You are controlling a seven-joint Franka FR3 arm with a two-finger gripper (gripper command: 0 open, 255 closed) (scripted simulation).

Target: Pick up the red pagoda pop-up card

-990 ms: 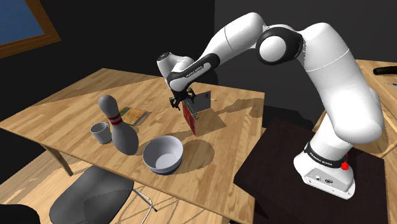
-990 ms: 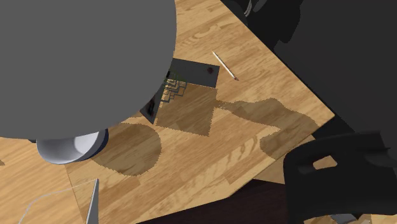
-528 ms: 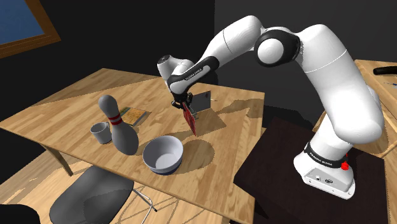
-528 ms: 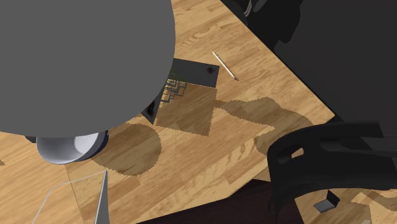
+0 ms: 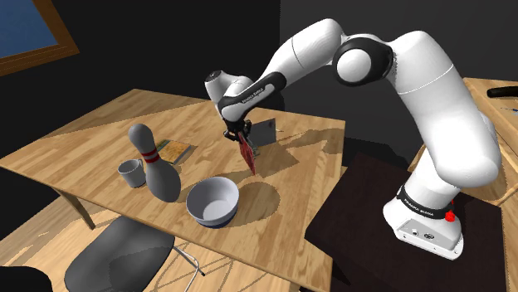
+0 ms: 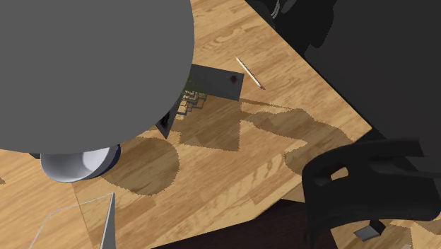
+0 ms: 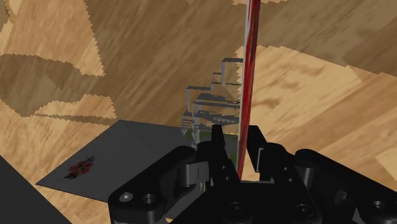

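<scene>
Wrist view, lower middle — the all-black two-finger gripper [image 7: 236,153] pinches the red panel of the red pagoda pop-up card [image 7: 249,63], whose grey leaf lies over the wooden table [image 7: 318,95]. Grasp looks made — next should be a straight, gentle lift.

On your wooden counter [image 5: 83,141] you see a grey, red-striped bowling pin [image 5: 154,163] upright just beside a small cup [image 5: 130,172], a grey bowl [image 5: 213,201] near them, and a pencil [image 6: 249,73].

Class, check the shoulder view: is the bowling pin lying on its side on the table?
No, the bowling pin stands upright on the table, next to the small cup.
</scene>
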